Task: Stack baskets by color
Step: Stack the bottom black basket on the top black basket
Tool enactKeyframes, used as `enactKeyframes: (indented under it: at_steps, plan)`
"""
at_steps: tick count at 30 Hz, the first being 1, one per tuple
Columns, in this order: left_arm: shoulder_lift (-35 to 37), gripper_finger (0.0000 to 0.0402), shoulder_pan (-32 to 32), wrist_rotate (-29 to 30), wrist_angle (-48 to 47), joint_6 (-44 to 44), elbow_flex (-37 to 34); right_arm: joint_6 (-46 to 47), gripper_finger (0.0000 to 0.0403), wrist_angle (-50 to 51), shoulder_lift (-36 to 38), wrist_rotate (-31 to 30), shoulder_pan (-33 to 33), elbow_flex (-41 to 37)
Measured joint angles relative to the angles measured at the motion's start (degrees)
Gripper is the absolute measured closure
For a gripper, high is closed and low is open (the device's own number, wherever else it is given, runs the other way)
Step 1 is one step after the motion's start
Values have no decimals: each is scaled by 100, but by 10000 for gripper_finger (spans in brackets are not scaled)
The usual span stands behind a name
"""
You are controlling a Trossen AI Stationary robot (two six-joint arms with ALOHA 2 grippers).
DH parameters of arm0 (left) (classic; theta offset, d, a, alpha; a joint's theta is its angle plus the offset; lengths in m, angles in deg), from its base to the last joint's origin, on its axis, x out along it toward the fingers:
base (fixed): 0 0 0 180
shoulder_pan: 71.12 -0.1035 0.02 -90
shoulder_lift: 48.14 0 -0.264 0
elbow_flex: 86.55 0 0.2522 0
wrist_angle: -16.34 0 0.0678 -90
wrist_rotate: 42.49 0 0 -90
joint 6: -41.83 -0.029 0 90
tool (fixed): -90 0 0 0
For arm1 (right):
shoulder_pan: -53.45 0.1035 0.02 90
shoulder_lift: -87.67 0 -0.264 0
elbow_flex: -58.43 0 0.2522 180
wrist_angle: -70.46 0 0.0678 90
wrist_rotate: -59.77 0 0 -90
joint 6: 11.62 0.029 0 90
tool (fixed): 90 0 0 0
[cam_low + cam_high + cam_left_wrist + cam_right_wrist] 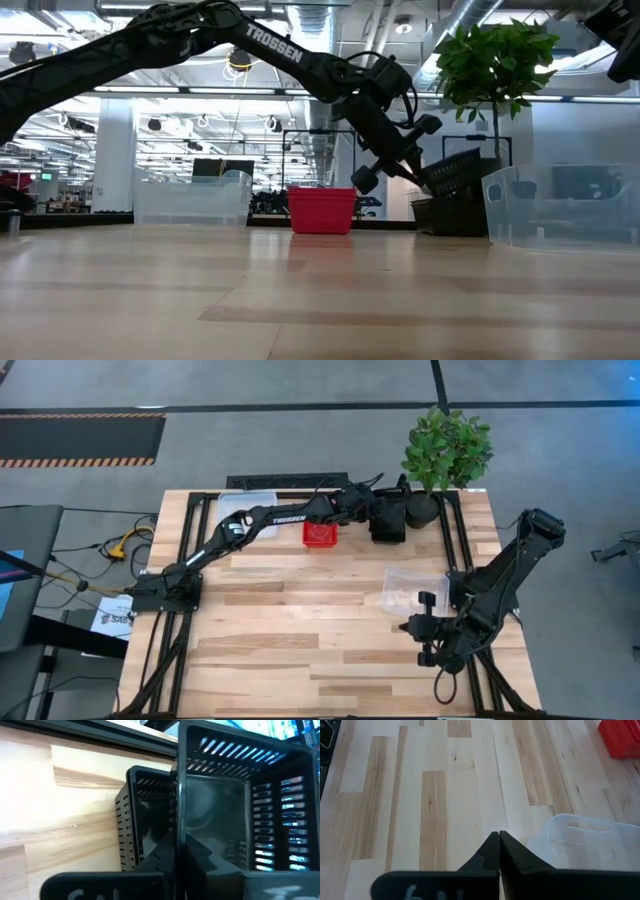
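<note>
Black baskets (388, 520) two, one clenched in left jaws; red basket (320, 533) one; clear baskets (413, 589) two; right jaws closed, empty.

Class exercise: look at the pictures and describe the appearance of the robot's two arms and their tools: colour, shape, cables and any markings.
Both arms are dark, nearly black, built from slim jointed segments on black bases. The left arm bears white TROSSEN lettering along one link, and black cables loop beside its wrist. Each tool, left tool and right tool, ends in two dark wedge-shaped fingers tapering to a point, mounted on a black crossbar with faint white lettering.
</note>
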Motion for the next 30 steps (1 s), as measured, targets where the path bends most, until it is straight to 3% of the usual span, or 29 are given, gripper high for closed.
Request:
enactKeyframes:
  at_steps: [20,30]
  plan:
    - [0,335,78,113,-37,350,-2,-1,389,-5,0,0,2,0]
    - [0,282,92,72,-35,80,-2,-2,388,-3,0,133,0,0]
